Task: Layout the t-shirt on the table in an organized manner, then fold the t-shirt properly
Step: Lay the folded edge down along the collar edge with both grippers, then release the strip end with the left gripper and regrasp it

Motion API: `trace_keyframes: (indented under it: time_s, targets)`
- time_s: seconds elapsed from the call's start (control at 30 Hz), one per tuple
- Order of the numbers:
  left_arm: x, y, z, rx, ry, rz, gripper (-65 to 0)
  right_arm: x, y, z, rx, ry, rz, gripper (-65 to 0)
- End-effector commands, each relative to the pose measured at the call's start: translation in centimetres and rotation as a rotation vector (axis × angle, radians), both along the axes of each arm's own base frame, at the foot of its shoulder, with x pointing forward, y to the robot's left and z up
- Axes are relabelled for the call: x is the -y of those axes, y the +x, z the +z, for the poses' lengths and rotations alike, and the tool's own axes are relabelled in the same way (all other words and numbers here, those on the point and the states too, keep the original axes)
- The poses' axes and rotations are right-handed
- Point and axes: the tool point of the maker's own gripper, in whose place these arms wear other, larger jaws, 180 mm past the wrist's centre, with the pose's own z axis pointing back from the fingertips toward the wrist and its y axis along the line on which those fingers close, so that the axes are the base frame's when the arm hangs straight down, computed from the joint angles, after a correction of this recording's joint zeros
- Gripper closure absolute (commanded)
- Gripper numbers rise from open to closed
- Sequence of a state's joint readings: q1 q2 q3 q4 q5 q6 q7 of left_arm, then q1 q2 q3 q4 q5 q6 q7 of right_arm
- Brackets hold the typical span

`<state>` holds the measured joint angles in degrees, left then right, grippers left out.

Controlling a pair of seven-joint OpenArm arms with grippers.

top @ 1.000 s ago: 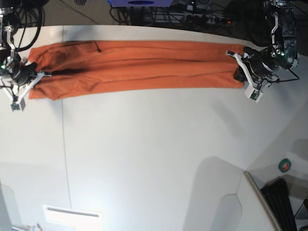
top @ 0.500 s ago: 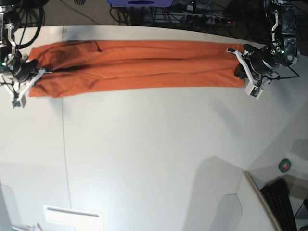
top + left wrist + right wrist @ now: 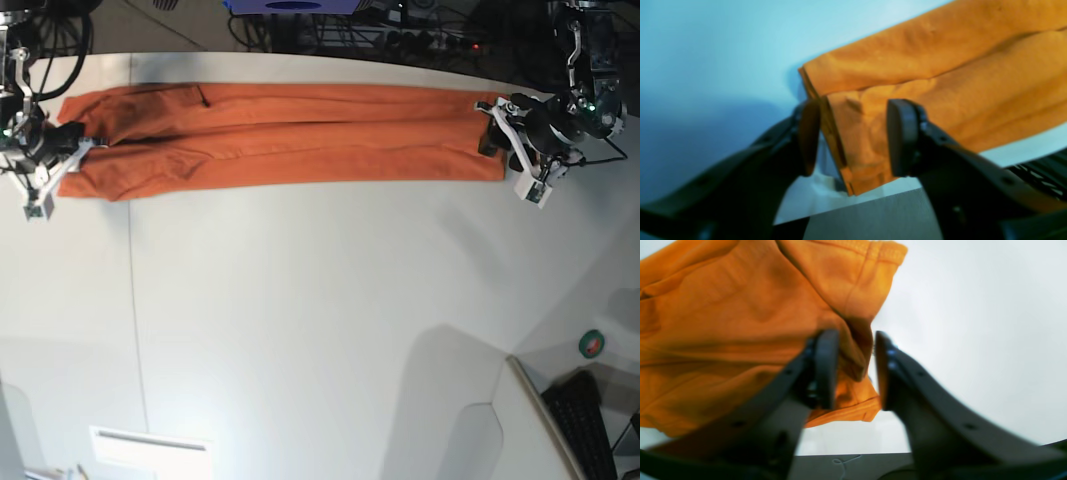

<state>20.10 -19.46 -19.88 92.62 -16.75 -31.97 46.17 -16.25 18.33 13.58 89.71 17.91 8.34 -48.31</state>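
the t-shirt (image 3: 290, 135) lies as a long narrow orange band across the far part of the table (image 3: 320, 320), already folded lengthwise, and you have one arm at each short end.

left gripper (image 3: 853, 138): jaws spread, straddling the layered end edge of the cloth; one pad sits outside the stacked hems, the other over the top layer. no grip made. right gripper (image 3: 853, 370): jaws parted by a narrow gap with a lifted corner of cloth between them; whether the pads actually pinch is not clear, so treat it as unconfirmed.

step in hand, judged: taking both ends for the crosswise fold.
- bring the lower pad under all layers before you close; the stacked edges in the left wrist view are slightly offset and the bottom one could slip out.
- close both ends at matching depth so the band stays square.
- lift only enough to clear the tabletop, then carry one end over the other.

edges and room: the band runs near the table's far edge, with dark clutter just beyond. the left wrist view shows the table edge close below the cloth end. the broad near half is open white surface; fold toward it.
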Motion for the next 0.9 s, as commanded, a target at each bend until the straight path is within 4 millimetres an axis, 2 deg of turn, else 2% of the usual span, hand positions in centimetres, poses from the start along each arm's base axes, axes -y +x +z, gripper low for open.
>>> trace_keyframes:
  time_s: [0.0,0.1,0.2,0.23,0.27,0.3,0.33,0.37,0.47,0.63,0.7,0.83,0.87]
  targets:
    - [-1.1,1.1,1.6,0.06,0.015,0.028,-34.2,1.6,1.1,1.8,0.059,-0.037,-0.019,-21.6]
    - [-2.3,1.7,3.5,0.139,0.015,0.115,-34.4,2.6,1.4,4.1,0.136,-0.055,-0.064,-21.6]
    - [-1.9,1.1,4.1,0.169,-0.005,0.164,-31.9,2.8,1.6,6.3,0.196,-0.078,-0.057,-21.5]
    - [-1.2,0.9,4.0,0.168,-0.021,0.166,-26.7,2.4,1.6,6.5,0.207,-0.073,-0.054,-21.2]
    - [-0.3,0.8,3.6,0.164,-0.041,0.167,-17.9,1.9,1.8,6.6,0.22,-0.061,-0.054,-19.4]
    - [0.6,0.6,3.1,0.154,-0.064,0.165,-5.9,1.4,2.0,6.5,0.239,-0.047,-0.06,-14.3]
    - [1.2,0.4,2.5,0.143,-0.082,0.171,0.0,1.0,2.1,6.5,0.256,-0.039,-0.063,-7.5]
    - [1.6,0.1,1.9,0.13,-0.1,0.181,0.0,0.8,2.3,6.5,0.27,-0.032,-0.066,0.0]
    - [2.5,-0.4,0.4,0.095,-0.139,0.208,0.0,-0.1,2.4,5.5,0.281,0.006,-0.094,0.0]
    - [2.2,0.1,-1.3,0.064,-0.166,0.24,0.0,0.2,2.1,2.5,0.211,0.043,-0.142,0.0]
    - [2.0,1.2,-1.9,0.098,-0.197,0.264,0.0,0.1,1.6,1.3,0.181,0.056,-0.157,0.0]
    - [1.4,2.2,-3.3,0.109,-0.228,0.296,0.0,-2.0,1.6,0.0,0.169,0.086,-0.122,0.0]
    - [1.7,2.4,-3.8,0.093,-0.234,0.283,0.0,-2.3,1.4,-0.5,0.159,0.093,-0.118,0.0]
